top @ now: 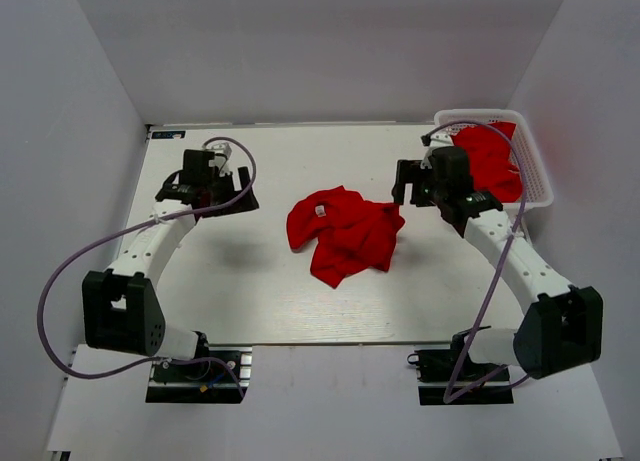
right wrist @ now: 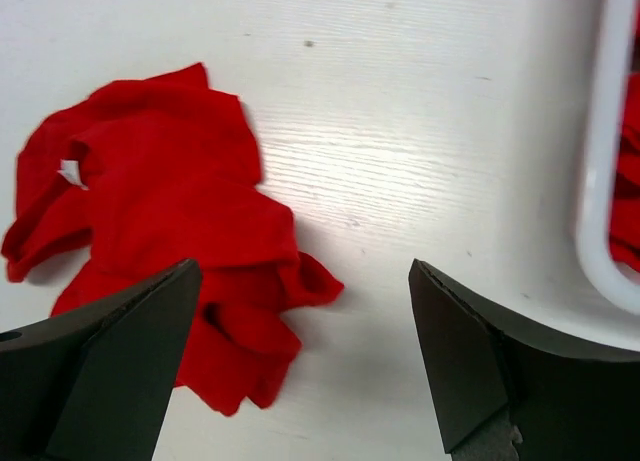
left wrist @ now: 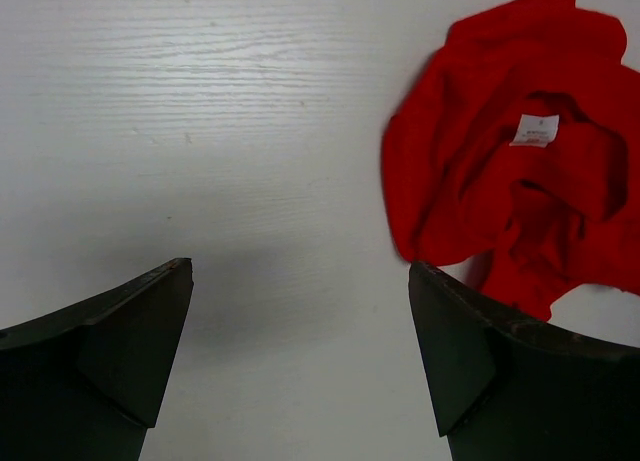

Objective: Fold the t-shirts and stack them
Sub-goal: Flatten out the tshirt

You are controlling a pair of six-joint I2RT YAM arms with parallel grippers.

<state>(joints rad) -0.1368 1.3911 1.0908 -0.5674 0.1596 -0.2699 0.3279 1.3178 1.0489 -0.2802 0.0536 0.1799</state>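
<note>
A crumpled red t-shirt (top: 345, 233) lies in the middle of the desk (top: 250, 281). Slightly farther, the left hand (left wrist: 300, 266) hangs open to its left and the right hand (right wrist: 300, 266) open to its right. At far right, a white basket (top: 538, 166) holds more red cloth (top: 490, 161).

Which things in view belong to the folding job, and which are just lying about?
Belongs to the job:
crumpled bright red cloth t-shirt, loose in the middle of the table
heap of red cloth inside the basket, likely more shirts

Just there:
white plastic lattice basket, far right corner
white wood-grain table
</note>
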